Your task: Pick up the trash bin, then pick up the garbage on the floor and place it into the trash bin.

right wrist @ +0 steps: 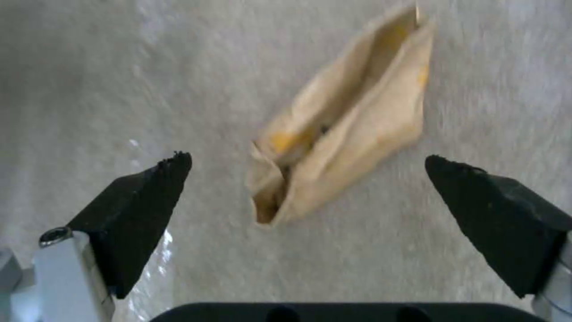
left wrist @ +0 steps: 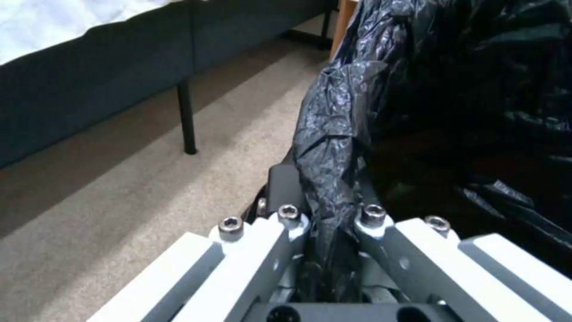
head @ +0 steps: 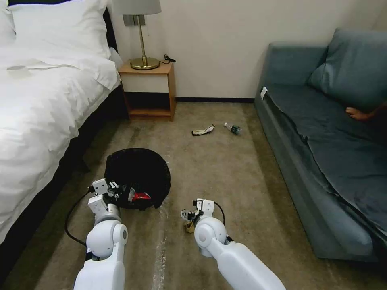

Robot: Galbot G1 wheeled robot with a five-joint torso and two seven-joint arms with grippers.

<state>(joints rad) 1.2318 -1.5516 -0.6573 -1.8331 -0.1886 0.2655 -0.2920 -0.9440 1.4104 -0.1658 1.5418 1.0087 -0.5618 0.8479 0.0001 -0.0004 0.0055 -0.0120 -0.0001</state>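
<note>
The trash bin (head: 139, 177) is held clamped at its rim by the left end effector (left wrist: 330, 232), a red wrapper (head: 141, 196) already inside, while the right end effector (right wrist: 307, 179), spread apart, is poised over the paper bag (right wrist: 342, 120); the far bottle (head: 232, 128) and dark wrapper (head: 202, 130) are left.

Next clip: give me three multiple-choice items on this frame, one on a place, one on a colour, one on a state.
1. The clear bottle lies
A. on the carpet near the sofa
B. on the bed
C. in the bin

2. The bin's liner is
A. white
B. black
C. blue

3. The right end effector is
A. shut on the paper bag
B. open above the paper bag
C. shut on the bottle

Key: A, it lies on the floor by the sofa; B, crinkly black plastic; B, its fingers are spread either side of the paper bag.
</note>
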